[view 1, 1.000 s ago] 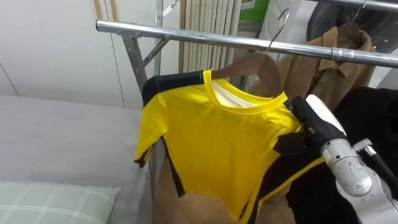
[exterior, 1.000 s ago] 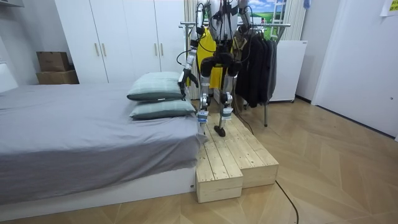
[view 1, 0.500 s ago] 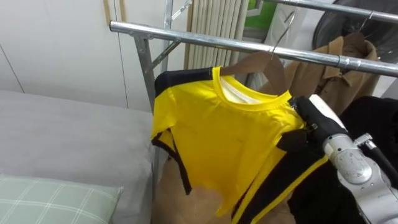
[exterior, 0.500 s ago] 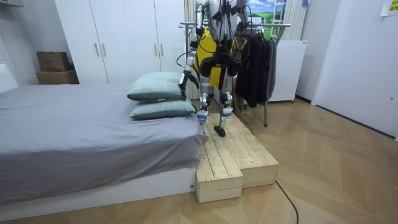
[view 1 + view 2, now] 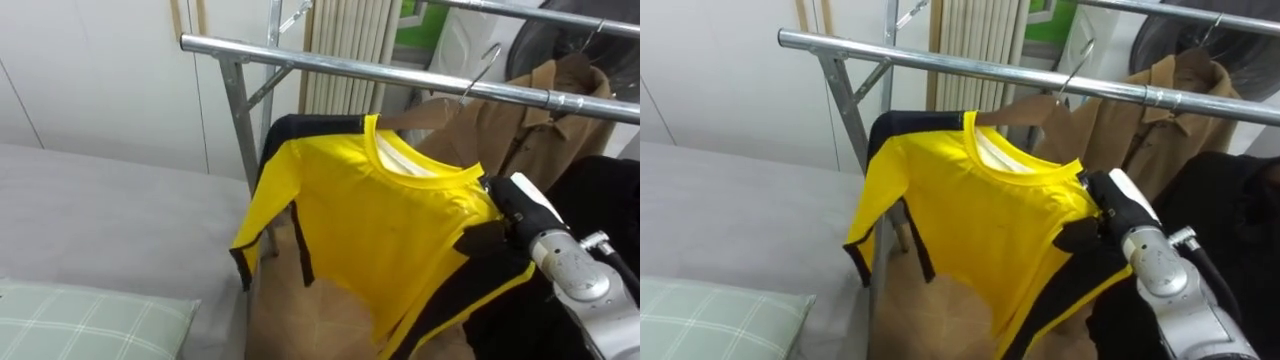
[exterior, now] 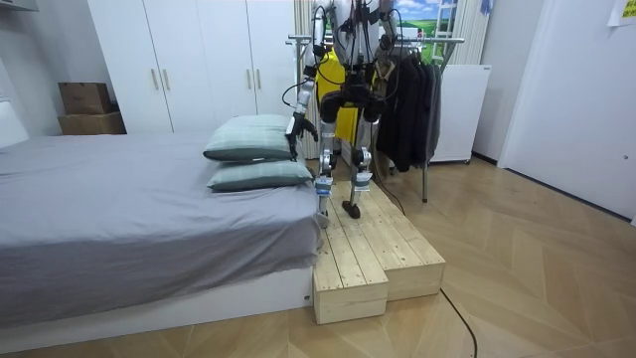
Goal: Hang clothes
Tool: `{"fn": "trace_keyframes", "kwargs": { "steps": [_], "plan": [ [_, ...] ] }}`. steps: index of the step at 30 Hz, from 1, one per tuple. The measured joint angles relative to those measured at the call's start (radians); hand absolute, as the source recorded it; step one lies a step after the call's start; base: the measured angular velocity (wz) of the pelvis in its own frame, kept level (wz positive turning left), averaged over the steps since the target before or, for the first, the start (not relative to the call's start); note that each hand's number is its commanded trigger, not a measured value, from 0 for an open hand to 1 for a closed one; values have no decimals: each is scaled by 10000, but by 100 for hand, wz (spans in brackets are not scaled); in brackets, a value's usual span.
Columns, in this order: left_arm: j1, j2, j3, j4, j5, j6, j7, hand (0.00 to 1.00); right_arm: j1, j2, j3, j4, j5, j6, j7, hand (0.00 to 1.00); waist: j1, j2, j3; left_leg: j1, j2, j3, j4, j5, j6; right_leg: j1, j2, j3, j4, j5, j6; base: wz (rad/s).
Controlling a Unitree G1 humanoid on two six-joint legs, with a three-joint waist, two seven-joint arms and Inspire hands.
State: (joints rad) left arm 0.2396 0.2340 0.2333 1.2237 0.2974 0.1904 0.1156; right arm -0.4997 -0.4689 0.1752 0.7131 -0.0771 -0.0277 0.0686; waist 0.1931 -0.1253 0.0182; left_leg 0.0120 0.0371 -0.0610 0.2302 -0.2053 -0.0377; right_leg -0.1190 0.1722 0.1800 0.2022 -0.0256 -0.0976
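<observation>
Left hand (image 6: 294, 125): hangs idle beside the pillows (image 6: 248, 139), too small for me to tell its state. Yellow shirt (image 5: 390, 230): on a wooden hanger (image 5: 430, 112) under the metal rail (image 5: 330, 68), hook (image 5: 487, 62) up at the bar; to hang it well, I judge the hook must sit squarely over the rail before any hand comes away. Right hand (image 5: 520, 205): against the shirt's shoulder nearest the brown coat (image 5: 545, 120), its front buried in cloth, its fingers closed on the shirt.
</observation>
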Motion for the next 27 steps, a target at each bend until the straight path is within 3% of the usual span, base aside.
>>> {"fn": "trace_keyframes", "kwargs": {
  "steps": [22, 27],
  "plan": [
    [64, 22, -14, -261, 198, 14, 10, 0, -153, -59, 1, 1016, 370, 67, 263, 100, 7, -11, 7, 24, -10, -214, -13, 12, -16, 85, -34, -190, -48, -40, -39, 2],
    [64, 41, -27, -296, 215, 13, 8, 0, -302, -54, 23, 1921, 328, 67, 549, 100, 32, -60, 54, 76, -17, -241, -104, 47, -3, 149, -49, -186, -150, -48, -52, 0]
  ]
}}
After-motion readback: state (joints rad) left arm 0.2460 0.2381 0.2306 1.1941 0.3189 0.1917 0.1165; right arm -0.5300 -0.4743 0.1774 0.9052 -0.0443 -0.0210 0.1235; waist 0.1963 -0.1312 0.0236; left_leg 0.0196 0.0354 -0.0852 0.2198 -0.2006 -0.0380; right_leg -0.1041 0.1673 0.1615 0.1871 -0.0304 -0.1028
